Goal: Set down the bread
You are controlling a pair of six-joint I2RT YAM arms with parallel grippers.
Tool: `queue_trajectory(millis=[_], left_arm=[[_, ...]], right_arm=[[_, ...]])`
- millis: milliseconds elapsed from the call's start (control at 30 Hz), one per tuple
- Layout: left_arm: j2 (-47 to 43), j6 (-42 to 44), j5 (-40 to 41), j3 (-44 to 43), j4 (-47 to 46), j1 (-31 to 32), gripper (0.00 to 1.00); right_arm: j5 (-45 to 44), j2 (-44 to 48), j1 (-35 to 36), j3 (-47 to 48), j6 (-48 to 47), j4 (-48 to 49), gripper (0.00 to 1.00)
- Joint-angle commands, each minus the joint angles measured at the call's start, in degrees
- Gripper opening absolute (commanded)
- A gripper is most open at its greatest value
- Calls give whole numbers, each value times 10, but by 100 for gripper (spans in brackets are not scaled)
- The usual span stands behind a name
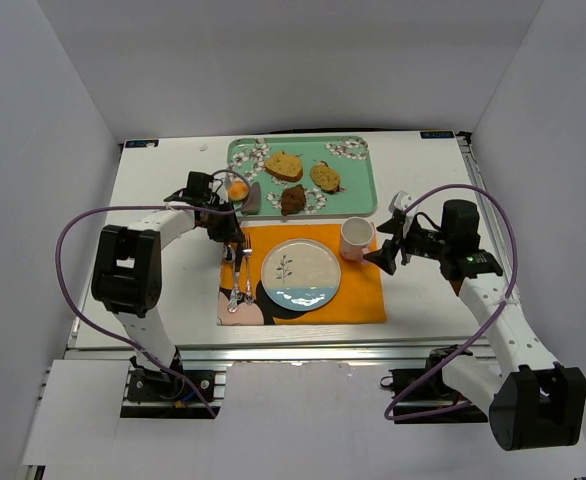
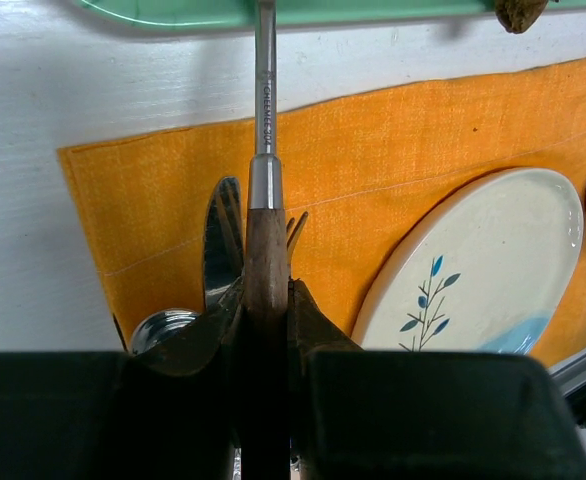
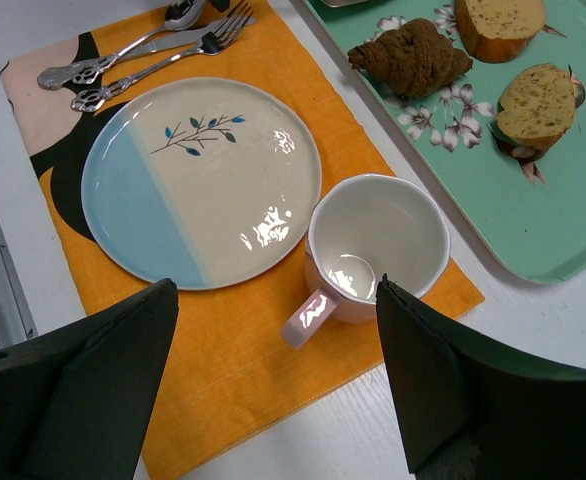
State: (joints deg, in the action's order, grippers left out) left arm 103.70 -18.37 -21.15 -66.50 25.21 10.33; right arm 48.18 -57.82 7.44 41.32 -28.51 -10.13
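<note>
Now | left fingers (image 2: 323, 335) clamp wooden-handled tool (image 2: 267, 260) | bread (image 1: 238, 188) by its blade | right fingers (image 3: 83, 390) wide, near cup (image 3: 378, 235)

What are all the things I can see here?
table: 1, white, under everything
tray: 1, green, far side
tan slices: 2, on tray
dark chunk: 1, brown, on tray
bun: 1, orange, tray's left edge
placemat: 1, orange, near tray
plate: 1, cream-blue, on placemat
cup: 1, pinkish, empty, beside plate
cutlery: several, silver, left of plate
tool: 1, wooden handle, in left gripper
left gripper: 1, black, shut on tool
right gripper: 1, black, open, by cup
</note>
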Motion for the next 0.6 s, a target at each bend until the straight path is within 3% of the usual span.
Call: queue_trajectory(millis=[0, 567], left_arm=[[0, 11, -6, 6, 6, -20, 0], [-14, 23, -16, -6, 14, -37, 0]], right_arm=[[15, 9, -5, -8, 3, 11, 84], [21, 10, -6, -10, 7, 13, 84]])
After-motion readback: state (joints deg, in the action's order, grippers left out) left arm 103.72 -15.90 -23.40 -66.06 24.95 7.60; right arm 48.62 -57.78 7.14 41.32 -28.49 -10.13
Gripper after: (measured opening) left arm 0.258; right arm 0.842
